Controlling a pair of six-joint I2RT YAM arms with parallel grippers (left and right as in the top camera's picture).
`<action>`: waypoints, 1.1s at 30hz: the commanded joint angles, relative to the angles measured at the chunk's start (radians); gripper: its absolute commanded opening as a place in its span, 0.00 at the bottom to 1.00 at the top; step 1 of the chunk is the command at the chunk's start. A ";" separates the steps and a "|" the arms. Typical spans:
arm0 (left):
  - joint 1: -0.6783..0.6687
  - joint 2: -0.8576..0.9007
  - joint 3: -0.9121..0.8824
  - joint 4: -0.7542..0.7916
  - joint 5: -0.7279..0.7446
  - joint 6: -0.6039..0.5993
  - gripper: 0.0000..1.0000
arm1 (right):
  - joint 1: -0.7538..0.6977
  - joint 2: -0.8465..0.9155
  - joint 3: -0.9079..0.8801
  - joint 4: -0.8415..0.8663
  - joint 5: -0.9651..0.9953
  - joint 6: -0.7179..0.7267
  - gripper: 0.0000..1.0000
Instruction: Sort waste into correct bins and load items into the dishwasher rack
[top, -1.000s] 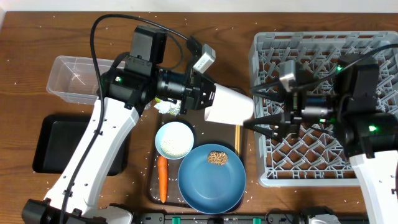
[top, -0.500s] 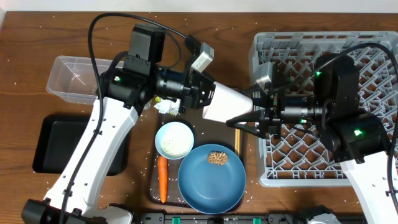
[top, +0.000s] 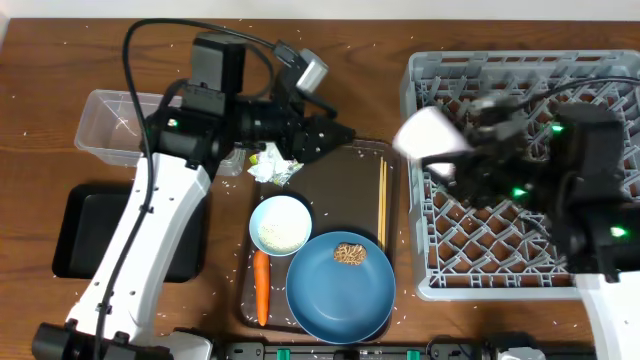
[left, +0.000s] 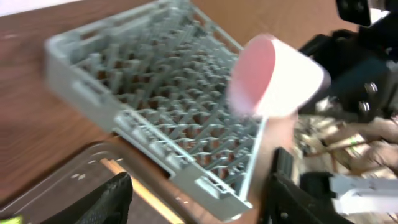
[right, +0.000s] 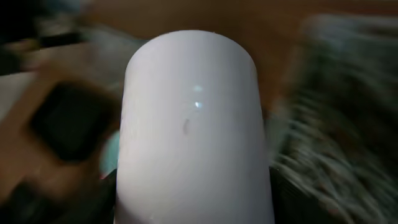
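My right gripper (top: 452, 158) is shut on the pinkish-white cup (top: 428, 135), which hangs tilted over the left edge of the grey dishwasher rack (top: 500, 62). In the right wrist view the cup (right: 193, 124) fills the space between the fingers of the gripper (right: 194, 199). My left gripper (top: 340, 135) stands open and empty above the back of the brown tray (top: 350, 170). From the left wrist, that gripper (left: 199, 199) faces the cup (left: 273, 78) and the rack (left: 155, 93). On the tray lie a blue plate (top: 340, 290) with a brown lump (top: 349, 253), a white bowl (top: 280, 225), chopsticks (top: 382, 205), a carrot (top: 261, 288) and crumpled paper (top: 272, 165).
A clear tub (top: 115, 125) stands at the back left, and a black tray (top: 90, 230) lies in front of it, partly under my left arm. White rice grains are scattered over the wooden table. The view from the right wrist is blurred by motion.
The left gripper has opened, let go of the cup and drawn back to the left. The right gripper has shut on the cup and carried it right, to the rack's edge.
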 joint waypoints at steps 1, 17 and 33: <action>0.018 -0.007 0.010 -0.004 -0.051 -0.024 0.70 | -0.145 -0.019 0.007 -0.034 0.227 0.129 0.44; 0.018 -0.007 0.010 -0.033 -0.051 -0.024 0.70 | -0.939 0.102 0.006 -0.095 0.330 0.466 0.43; 0.018 -0.007 0.007 -0.076 -0.052 -0.023 0.70 | -1.064 0.464 0.006 -0.043 0.311 0.567 0.48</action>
